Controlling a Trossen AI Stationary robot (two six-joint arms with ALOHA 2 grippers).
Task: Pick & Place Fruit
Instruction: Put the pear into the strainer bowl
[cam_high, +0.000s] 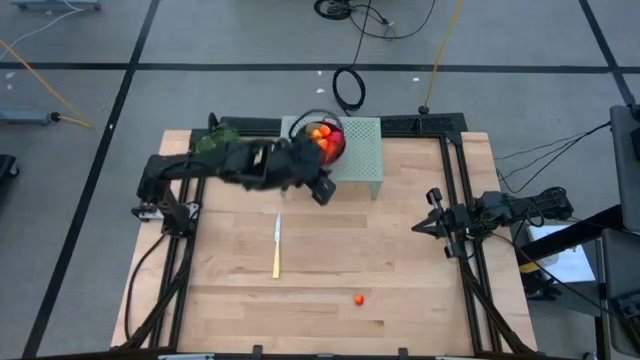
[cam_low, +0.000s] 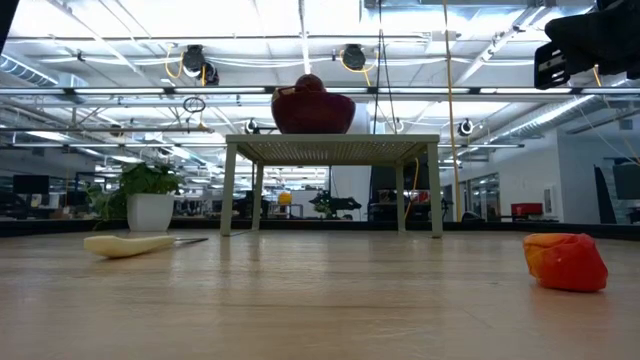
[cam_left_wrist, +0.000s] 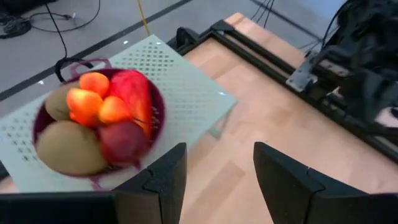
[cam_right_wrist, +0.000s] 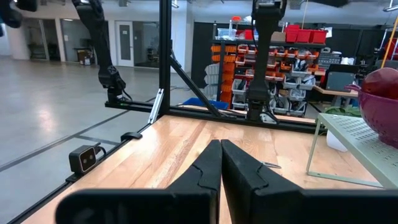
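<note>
A dark red bowl (cam_left_wrist: 93, 174) stands on a pale green perforated stand (cam_high: 360, 160) at the table's far side. In the bowl lie a red-yellow mango-like fruit (cam_left_wrist: 134, 93), two brown-green kiwi-like ovals (cam_left_wrist: 68, 146), a dark red ball (cam_left_wrist: 124, 140) and small orange ones (cam_left_wrist: 93, 84). One tiny orange-red fruit (cam_high: 359, 298) rests alone on the table near the near edge, also seen in the low view (cam_low: 565, 262). My left gripper (cam_high: 322, 192) hovers open and empty just in front of the bowl (cam_left_wrist: 217, 180). My right gripper (cam_high: 420, 227) waits shut at the table's right side.
A slim yellow-handled knife (cam_high: 277, 245) lies flat mid-table, between the stand and the near edge. A green leafy plant in a white pot (cam_low: 150, 195) stands at the far left by the left arm's base. Black frame rails (cam_high: 465, 200) run along the table's sides.
</note>
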